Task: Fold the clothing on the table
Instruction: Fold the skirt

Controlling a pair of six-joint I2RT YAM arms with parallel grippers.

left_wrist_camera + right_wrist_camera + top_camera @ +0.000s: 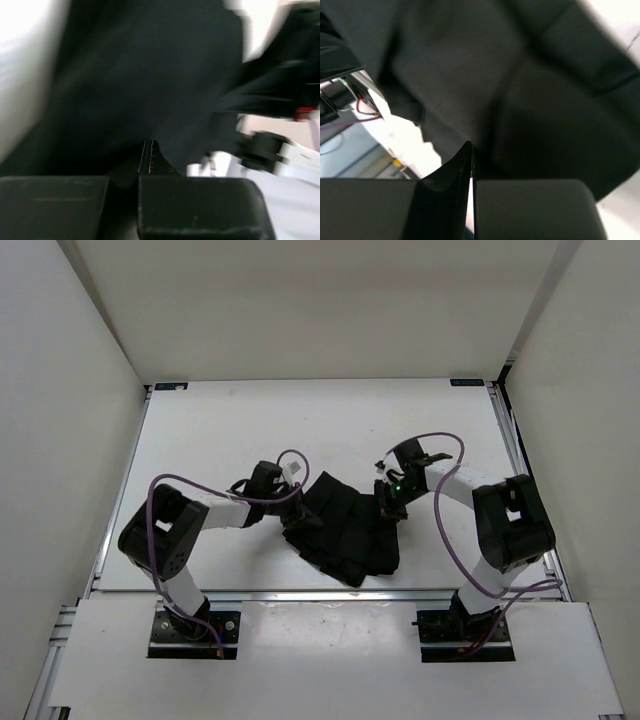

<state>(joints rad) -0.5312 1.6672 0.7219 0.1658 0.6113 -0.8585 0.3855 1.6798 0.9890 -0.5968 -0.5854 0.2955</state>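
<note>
The left gripper (297, 517) is pinching a fold of the clothing (345, 532), jaws closed tight on it. The right gripper (392, 502) is clamping narrowly on the opposite edge. The clothing is lying bunched between both grippers on the white surface (250, 430).

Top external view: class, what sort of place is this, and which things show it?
Probably a robotics lab test cell: a white table edged with aluminium rails, plain white walls boxing it in, and a left arm and right arm bolted at its near edge.
</note>
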